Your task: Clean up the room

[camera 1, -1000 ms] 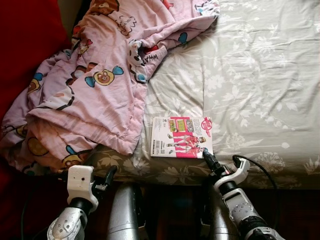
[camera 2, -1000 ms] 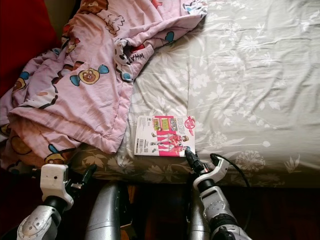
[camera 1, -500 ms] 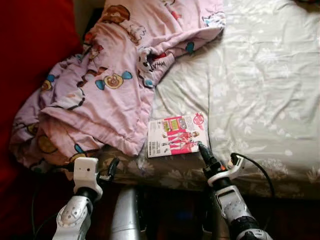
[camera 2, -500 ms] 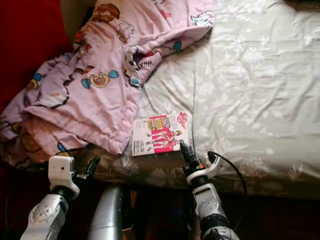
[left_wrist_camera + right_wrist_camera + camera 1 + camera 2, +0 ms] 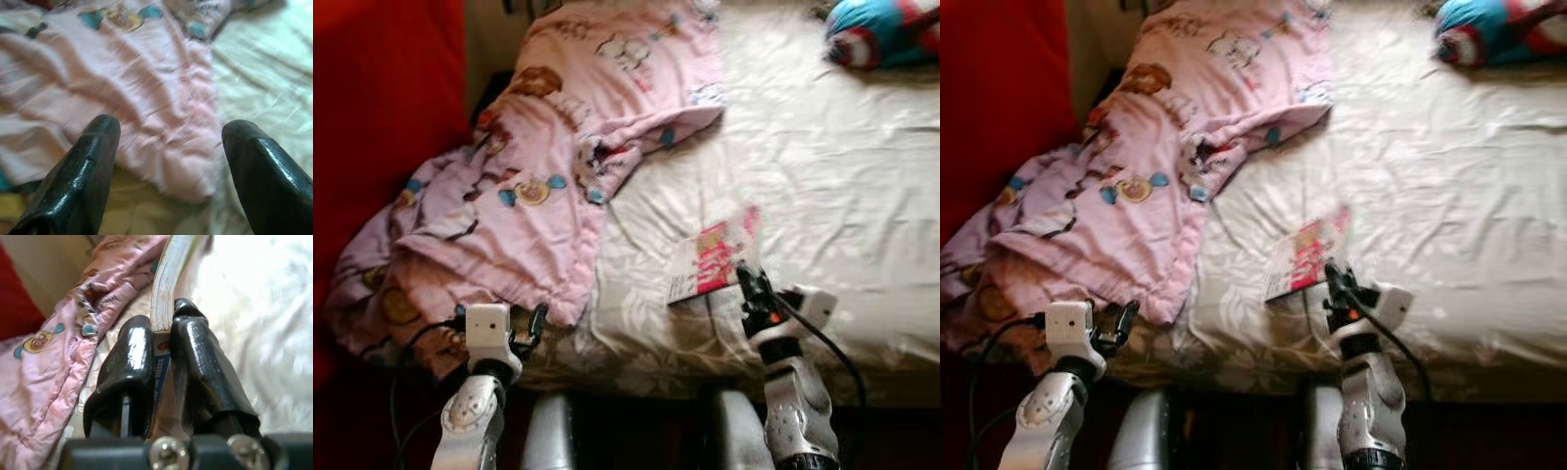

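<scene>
Right gripper [image 5: 161, 357] clamped on magazine [image 5: 715, 262] corner, now tilted up off bed [image 5: 862, 196]; a second ago flat. Pick-up apparently secured, though blurred. Left gripper [image 5: 166, 161] spread, idle over pink blanket [image 5: 538, 186], well left of magazine.

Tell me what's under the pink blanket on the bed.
The pink blanket lies crumpled over the bed's left side, on the pale floral sheet. Anything beneath its folds is covered. The book in the right claw lies clear of it.
</scene>
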Tool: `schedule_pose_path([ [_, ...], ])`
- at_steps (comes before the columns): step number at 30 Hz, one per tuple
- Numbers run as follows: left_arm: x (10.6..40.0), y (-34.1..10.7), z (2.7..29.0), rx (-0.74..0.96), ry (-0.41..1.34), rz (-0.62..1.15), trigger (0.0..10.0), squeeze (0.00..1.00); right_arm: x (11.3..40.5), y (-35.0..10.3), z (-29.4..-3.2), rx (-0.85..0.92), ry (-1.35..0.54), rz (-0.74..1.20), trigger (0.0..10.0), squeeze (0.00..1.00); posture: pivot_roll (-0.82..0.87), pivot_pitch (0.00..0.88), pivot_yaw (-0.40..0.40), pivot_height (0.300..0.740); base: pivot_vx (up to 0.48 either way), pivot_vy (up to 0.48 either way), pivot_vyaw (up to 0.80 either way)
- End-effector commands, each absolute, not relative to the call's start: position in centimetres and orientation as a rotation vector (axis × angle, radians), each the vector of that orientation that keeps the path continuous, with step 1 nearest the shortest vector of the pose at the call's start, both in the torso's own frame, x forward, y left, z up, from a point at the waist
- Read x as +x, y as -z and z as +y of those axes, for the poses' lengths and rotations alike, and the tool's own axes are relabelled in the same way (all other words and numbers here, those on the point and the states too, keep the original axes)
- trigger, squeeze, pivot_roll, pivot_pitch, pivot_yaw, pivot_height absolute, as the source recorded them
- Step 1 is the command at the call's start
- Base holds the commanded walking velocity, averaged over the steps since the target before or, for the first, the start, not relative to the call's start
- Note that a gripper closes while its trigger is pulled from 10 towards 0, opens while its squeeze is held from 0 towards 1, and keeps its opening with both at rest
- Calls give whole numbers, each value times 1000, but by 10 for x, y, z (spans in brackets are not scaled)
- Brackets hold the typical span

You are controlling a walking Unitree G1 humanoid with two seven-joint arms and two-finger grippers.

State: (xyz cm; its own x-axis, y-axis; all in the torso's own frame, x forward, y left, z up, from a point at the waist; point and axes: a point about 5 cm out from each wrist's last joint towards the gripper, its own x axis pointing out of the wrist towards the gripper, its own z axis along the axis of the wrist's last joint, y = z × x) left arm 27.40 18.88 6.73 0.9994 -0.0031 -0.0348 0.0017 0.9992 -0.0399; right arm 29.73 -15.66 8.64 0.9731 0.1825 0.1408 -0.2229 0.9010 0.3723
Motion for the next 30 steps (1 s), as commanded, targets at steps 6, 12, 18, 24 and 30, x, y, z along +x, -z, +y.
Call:
schedule_pose_path([
  [6,272,-53,185,-75,-28,68,10000,0,301,-96,-162,304,-176,-118,10000,0,-52,68,-7,636,0,0,0],
  [12,270,-45,193,-96,-59,96,10000,0,300,-94,-159,295,-180,-96,10000,0,-58,57,-15,666,0,0,0],
  [18,270,-39,199,-110,-81,108,10000,0,295,-86,-158,281,-186,-45,10000,0,-61,41,-21,701,0,0,0],
  [24,267,-32,198,-116,-79,128,10000,0,292,-70,-160,220,-195,65,10000,0,-65,27,-28,726,0,0,0],
  [30,264,-28,198,-117,-78,135,10000,0,287,-62,-165,281,-148,88,10000,0,-63,22,-32,726,0,0,0],
])
